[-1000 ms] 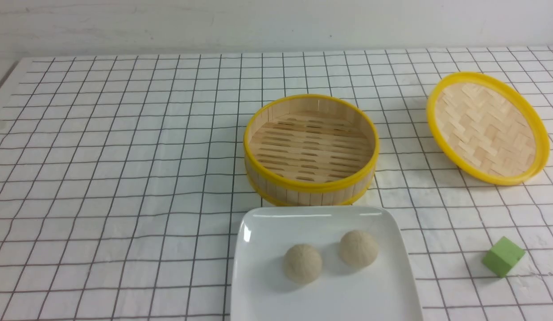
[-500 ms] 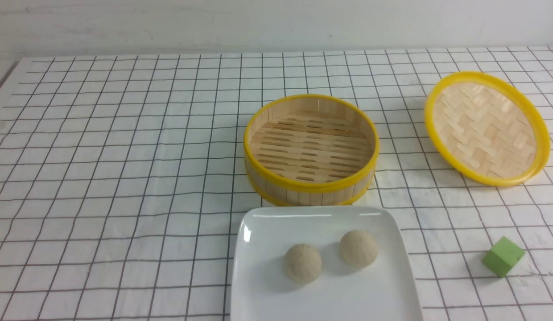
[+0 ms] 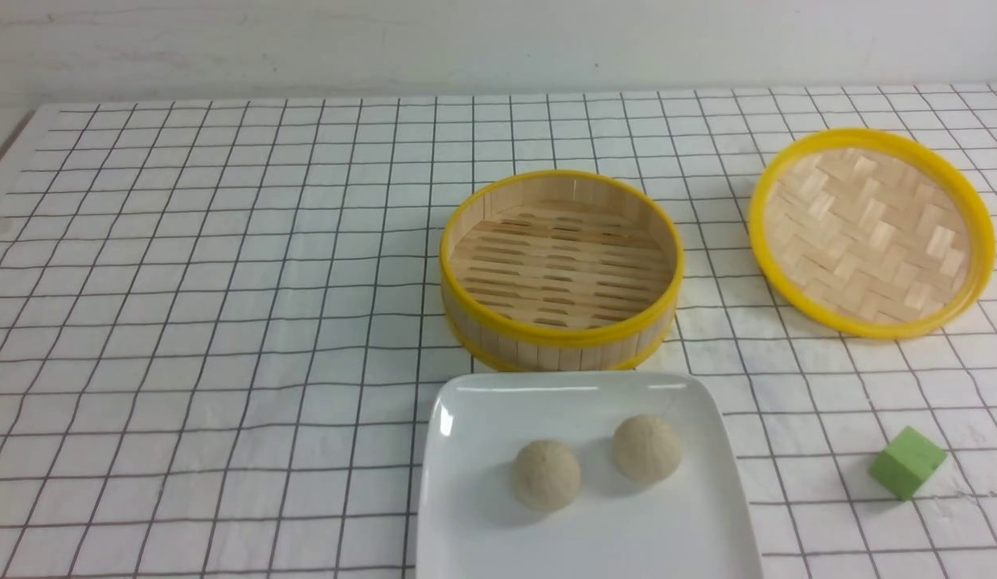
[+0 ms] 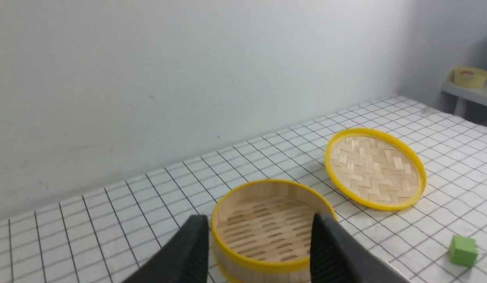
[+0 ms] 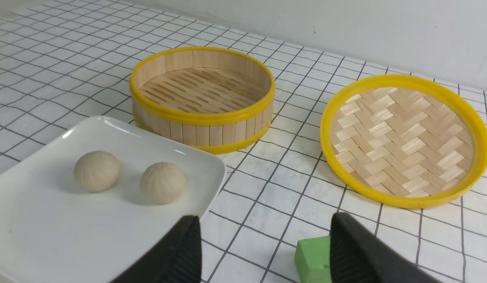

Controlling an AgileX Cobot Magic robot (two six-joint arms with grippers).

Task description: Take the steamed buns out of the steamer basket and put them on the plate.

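Note:
Two pale steamed buns [image 3: 546,474] [image 3: 646,448] sit side by side on the white plate [image 3: 466,402] at the table's near edge. Just behind it the steamer basket [image 3: 561,334] stands with nothing on its slatted floor. Neither gripper shows in the front view. My left gripper [image 4: 260,220] hangs open in the air on the near side of the basket [image 4: 275,184], holding nothing. The right gripper [image 5: 265,220] is open too, above the cloth beside the plate [image 5: 51,236] and its buns [image 5: 97,171] [image 5: 163,182].
The shallow woven lid [image 3: 868,233] with a yellow rim lies inside up at the right back. A small green cube [image 3: 907,462] sits at the right front, close to my right gripper's finger [image 5: 357,251]. A checked white cloth covers the table; a wall runs behind.
The lid has tipped down from a lean to lie flatter on the cloth, its rim shifting slightly left. Buns, plate, basket and cube have not moved.

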